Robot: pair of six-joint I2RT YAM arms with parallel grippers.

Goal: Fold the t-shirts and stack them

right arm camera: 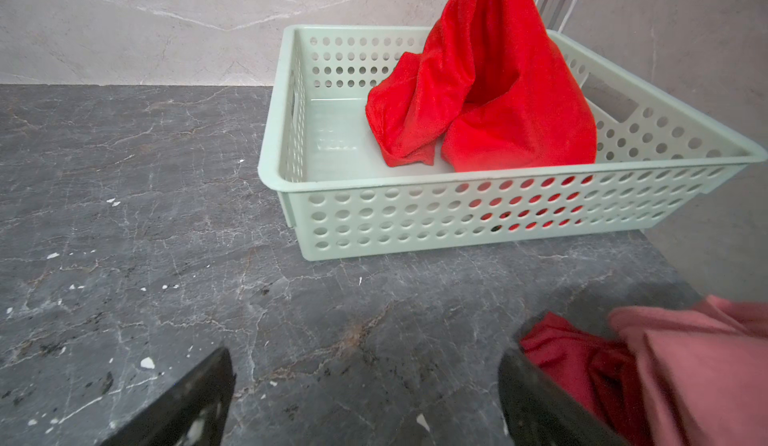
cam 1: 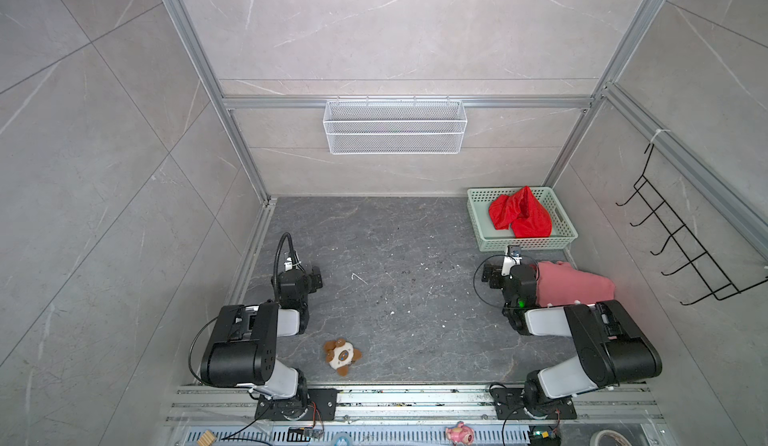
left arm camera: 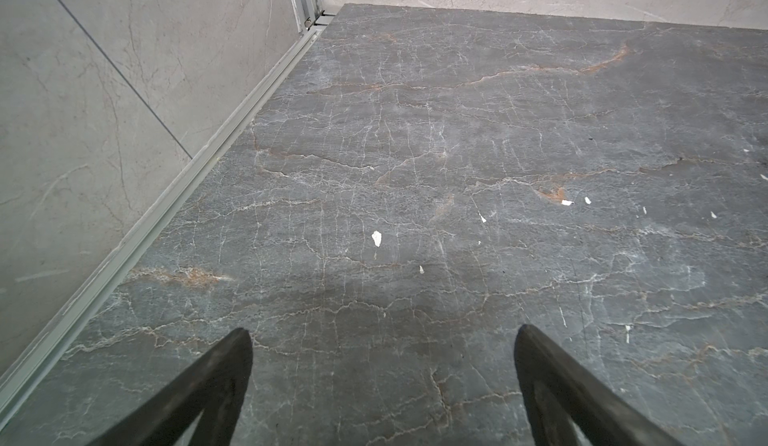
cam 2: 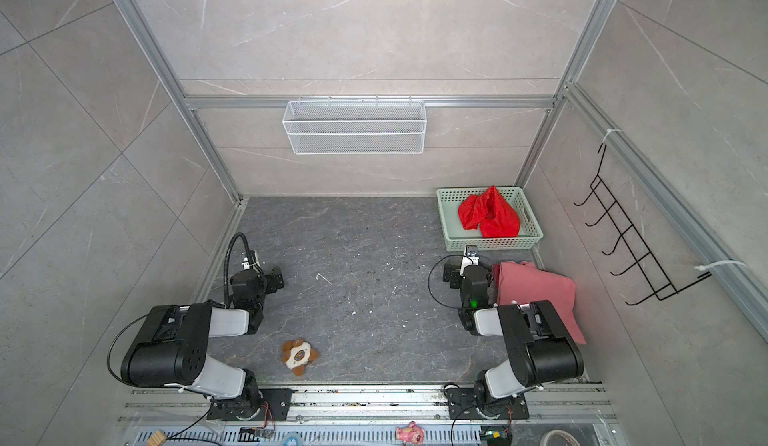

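A bright scarlet t-shirt point(cam 1: 521, 215) point(cam 2: 490, 215) lies crumpled in the pale green basket point(cam 1: 482, 232) at the back right, one corner standing up. In the right wrist view it is the red heap point(right arm camera: 490, 103) inside the basket point(right arm camera: 415, 215). A salmon-pink t-shirt point(cam 1: 575, 284) point(cam 2: 536, 290) lies folded by the right wall. A dark crimson t-shirt point(right arm camera: 569, 361) peeks out from under the pink one point(right arm camera: 706, 373). My right gripper point(right arm camera: 368, 351) is open over bare table, its one finger just beside that pile. My left gripper point(left arm camera: 384, 329) is open over bare table at the left.
A brown-and-white plush toy point(cam 1: 343, 354) lies near the front edge between the arms. A white wire basket point(cam 1: 395, 126) hangs on the back wall and a black hook rack point(cam 1: 681, 248) on the right wall. A metal rail point(left arm camera: 166, 207) runs along the left wall.
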